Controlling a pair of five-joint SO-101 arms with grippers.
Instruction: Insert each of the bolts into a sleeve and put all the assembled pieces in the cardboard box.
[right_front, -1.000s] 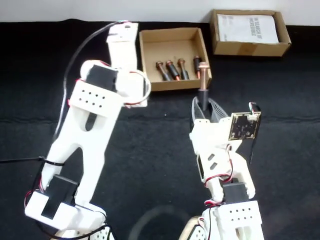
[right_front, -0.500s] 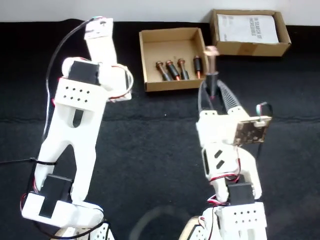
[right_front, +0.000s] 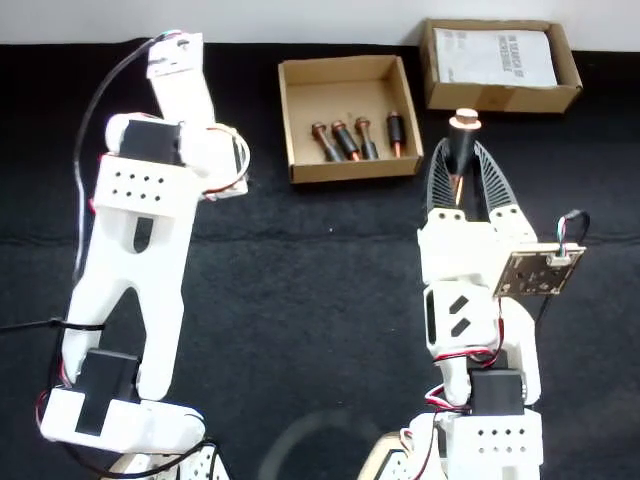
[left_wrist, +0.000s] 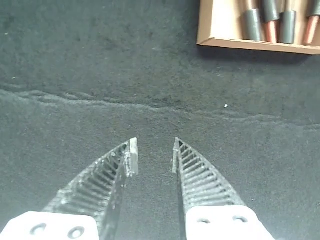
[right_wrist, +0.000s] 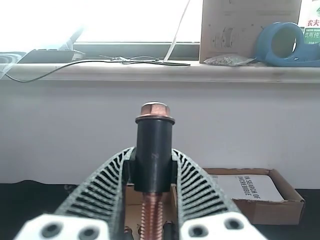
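Between the tips of the right claw (right_front: 462, 160), clamped on one assembled piece (right_front: 462, 150); closed down to the piece's width and no further, with two ribbed, translucent fingers (right_wrist: 195, 190) bowed around it. Held it in line with the fingers, head end beyond the tips and shank running back toward the palm. Counted three parts:
- one smooth black cylindrical sleeve (right_wrist: 153, 150)
- one copper-coloured hexagonal bolt head (right_wrist: 154, 111) on a round flange
- one spiralled copper thread (right_wrist: 149, 215) emerging behind the sleeve

Ahead of that claw and off to its left, well apart, found one open, square, brown cardboard box (right_front: 330, 95). Counted four assembled pieces (right_front: 345, 138) inside, side by side toward the corner nearest the claw, each a dark sleeve with copper at the ends.

Beyond the same tips and a little to the right, noted a second cardboard box (right_front: 500, 98) with one white printed booklet (right_front: 495, 55) in it.

At the left claw (left_wrist: 154, 150), found the two ribbed fingers parted by a moderate gap, with nothing held. Hovered over black, faintly wrinkled cloth (left_wrist: 100, 75). Saw the first box ahead of its tips and to its right, well apart.
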